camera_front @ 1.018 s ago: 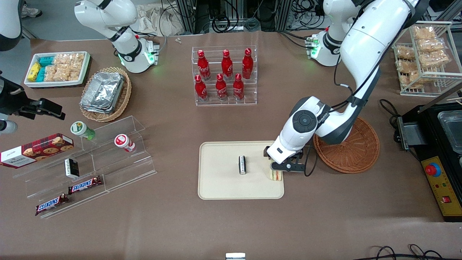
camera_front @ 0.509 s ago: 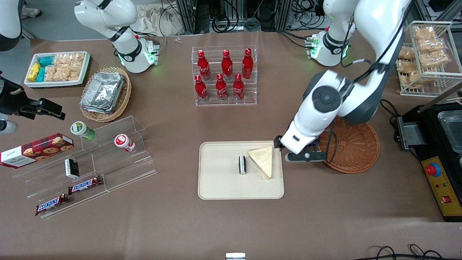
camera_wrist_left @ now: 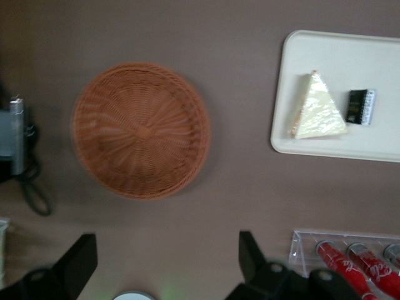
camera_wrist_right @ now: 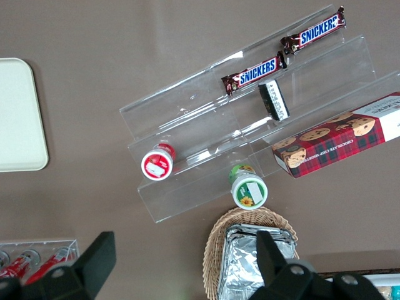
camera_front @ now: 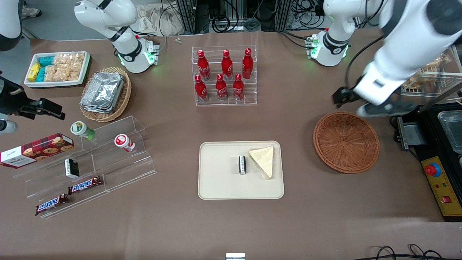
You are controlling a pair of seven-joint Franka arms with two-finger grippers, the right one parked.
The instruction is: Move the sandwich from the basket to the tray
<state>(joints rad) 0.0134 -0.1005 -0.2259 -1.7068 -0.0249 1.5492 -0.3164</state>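
Observation:
The sandwich [camera_front: 264,160], a pale triangular wedge, lies flat on the cream tray [camera_front: 220,184], at the tray's end nearer the basket. The round reddish-brown wicker basket [camera_front: 346,141] holds nothing. My left gripper [camera_front: 352,104] is open and holds nothing. It hangs high over the table, farther from the front camera than the basket. The left wrist view looks down between the spread jaws of the gripper [camera_wrist_left: 165,250] onto the basket [camera_wrist_left: 140,130], the sandwich [camera_wrist_left: 317,115] and the tray [camera_wrist_left: 375,56].
A small black packet [camera_front: 242,164] lies on the tray beside the sandwich. A clear rack of red bottles [camera_front: 224,76] stands farther back. A black machine [camera_front: 440,151] and a wire snack rack [camera_front: 426,54] stand at the working arm's end.
My gripper let go of the sandwich on the tray, then rose and swung away over the basket toward the working arm's end. The sandwich has lain still for the last half second.

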